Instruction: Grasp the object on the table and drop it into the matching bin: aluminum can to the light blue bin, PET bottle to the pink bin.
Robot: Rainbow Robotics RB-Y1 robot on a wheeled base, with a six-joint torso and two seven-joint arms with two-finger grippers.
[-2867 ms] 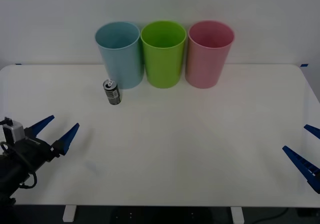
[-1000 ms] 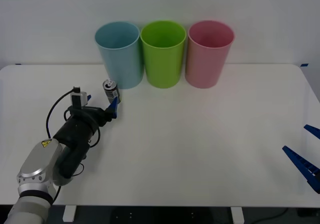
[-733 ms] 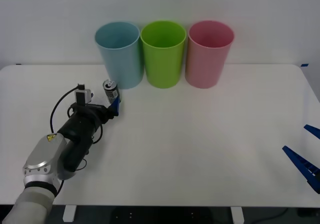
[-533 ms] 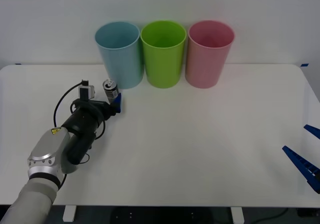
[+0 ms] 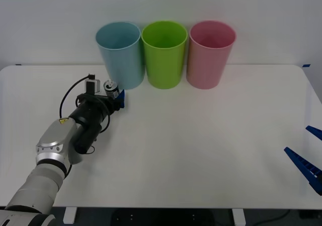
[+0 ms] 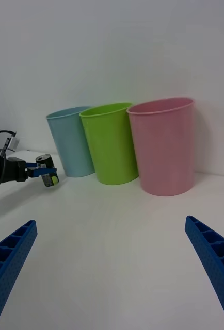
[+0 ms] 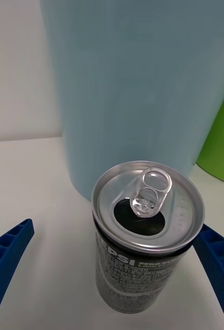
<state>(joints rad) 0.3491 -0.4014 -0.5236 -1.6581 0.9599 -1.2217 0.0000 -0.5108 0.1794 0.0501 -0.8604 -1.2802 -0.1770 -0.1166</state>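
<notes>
The aluminum can [image 5: 111, 89], small and dark with a silver top and an opened pull tab, stands upright on the white table [image 5: 201, 135] just in front of the light blue bin [image 5: 121, 55]. My left gripper [image 5: 112, 96] is open with one blue finger on each side of the can [image 7: 145, 232], which stands close before the light blue bin [image 7: 143, 77]. The pink bin [image 5: 211, 55] stands at the right end of the bin row. My right gripper [image 5: 297, 139] rests open at the table's near right edge. The right wrist view shows the can [image 6: 47, 172] far off between blue fingers.
A green bin [image 5: 164, 55] stands between the light blue and pink bins, all three in a row along the back wall. The left arm's black cable loops over its wrist [image 5: 70, 97]. The white tabletop stretches wide between the two arms.
My left arm has reached forward from the near left corner to the can, and its fingers now flank the can. The can and the right arm have stayed put.
</notes>
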